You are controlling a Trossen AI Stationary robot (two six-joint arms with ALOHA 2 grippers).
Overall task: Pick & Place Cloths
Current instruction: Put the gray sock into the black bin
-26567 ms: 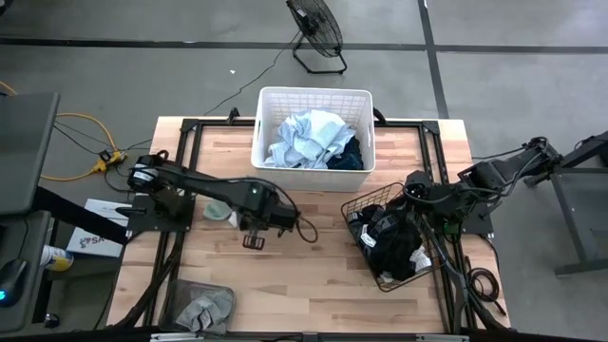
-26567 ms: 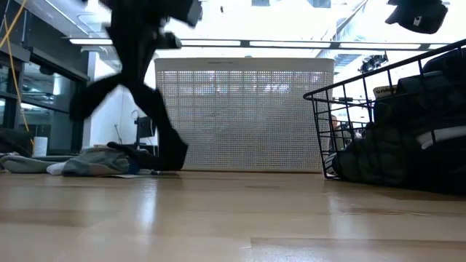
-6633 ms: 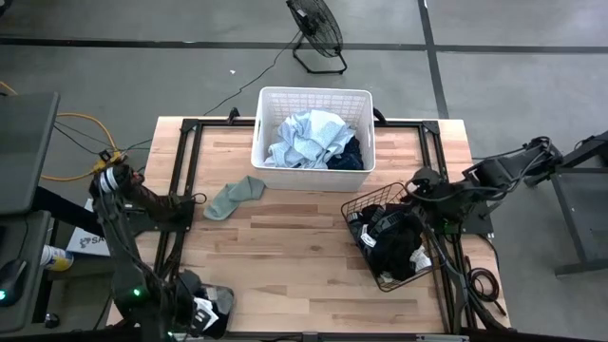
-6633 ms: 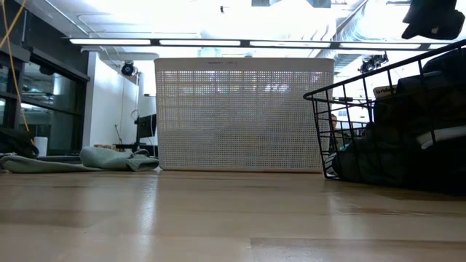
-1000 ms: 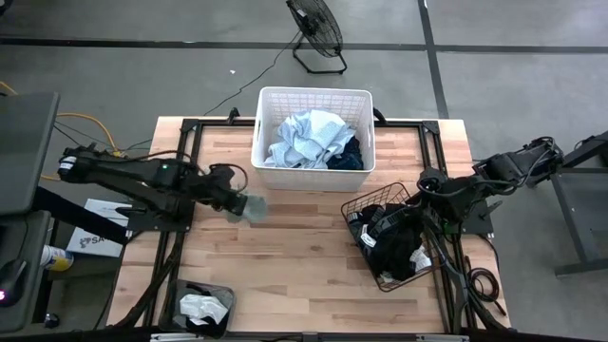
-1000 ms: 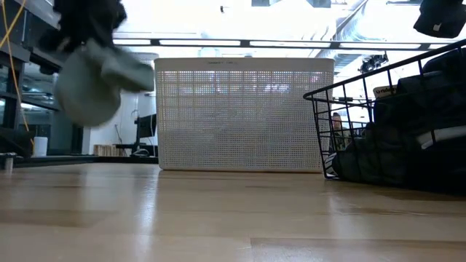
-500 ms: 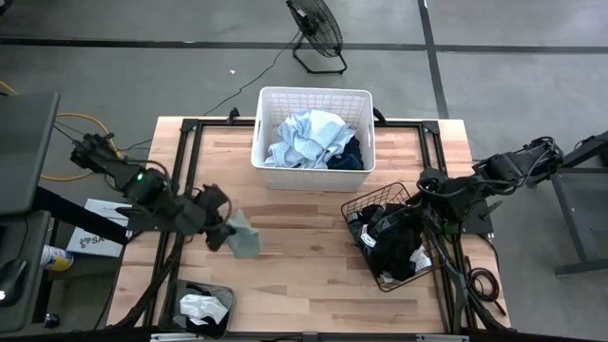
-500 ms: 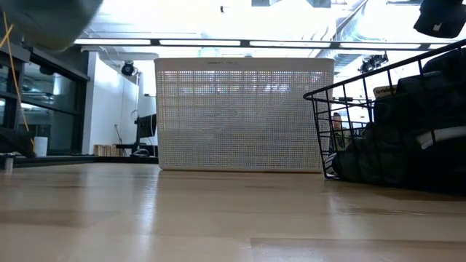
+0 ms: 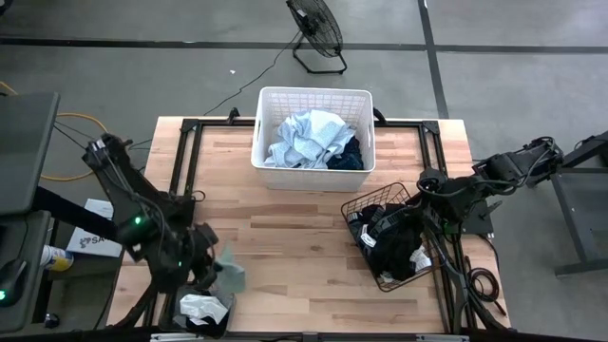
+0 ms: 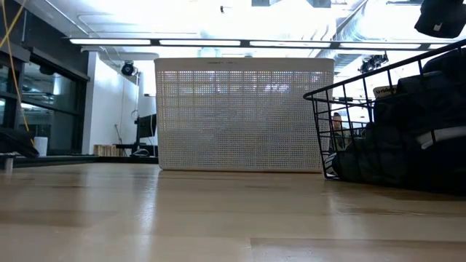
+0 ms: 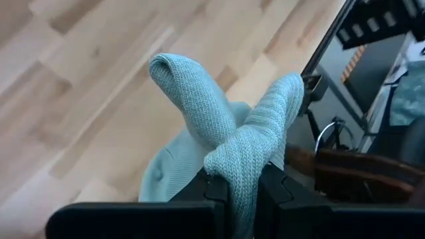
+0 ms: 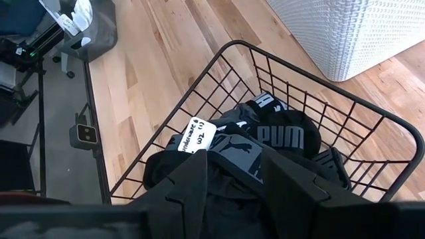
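Now the left gripper [image 9: 220, 273] is clamped tight on the sage green cloth [image 11: 222, 143], carrying it above the counter's [image 9: 304, 247] near-left corner, beside a small bin [image 9: 204, 309] (one pale cloth inside). Plenty remains: cloths fill the white basket [image 9: 313, 100], and the right gripper [image 12: 232, 176] hangs half-open, empty, over the black clothes in the wire basket [image 9: 394, 242].

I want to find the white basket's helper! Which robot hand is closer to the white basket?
Right. The right hand hovers over the black wire basket, just beside the white basket. The left hand, gripping a green cloth, is farther away near the table's front-left corner.
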